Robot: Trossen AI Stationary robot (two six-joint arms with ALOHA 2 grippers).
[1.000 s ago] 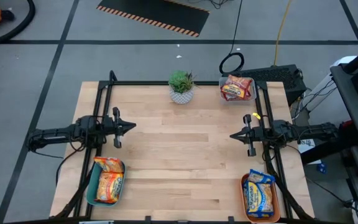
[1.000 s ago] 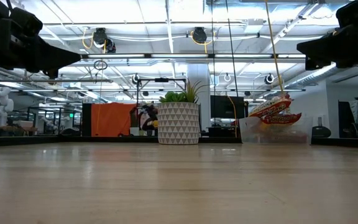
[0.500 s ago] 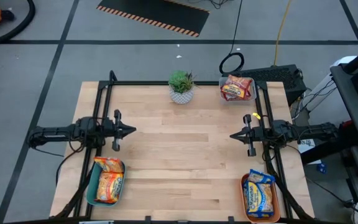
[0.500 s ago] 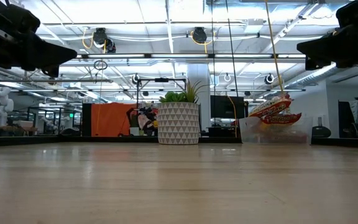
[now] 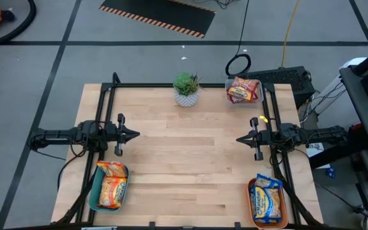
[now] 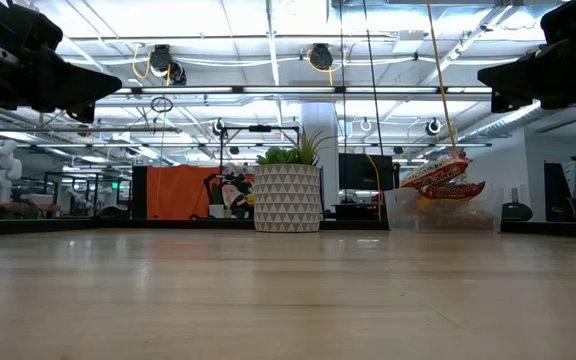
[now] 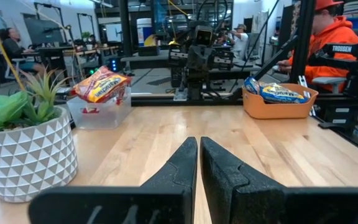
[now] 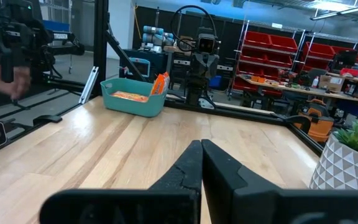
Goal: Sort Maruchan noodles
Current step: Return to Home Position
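Over the pale wood tabletop, a workshop beyond it, my left gripper hangs by the left edge and my right gripper by the right, both closed on nothing. Homing well, I judge, means holding level, clear of the trays. All sorted: orange noodle packets in the teal tray, near left corner; yellow-and-blue packets in the orange tray, near right corner; red packets in the clear tub, far right corner.

The left gripper has moved a touch toward the near edge of the surface — a small shift. In the low view its arm reaches less far in.
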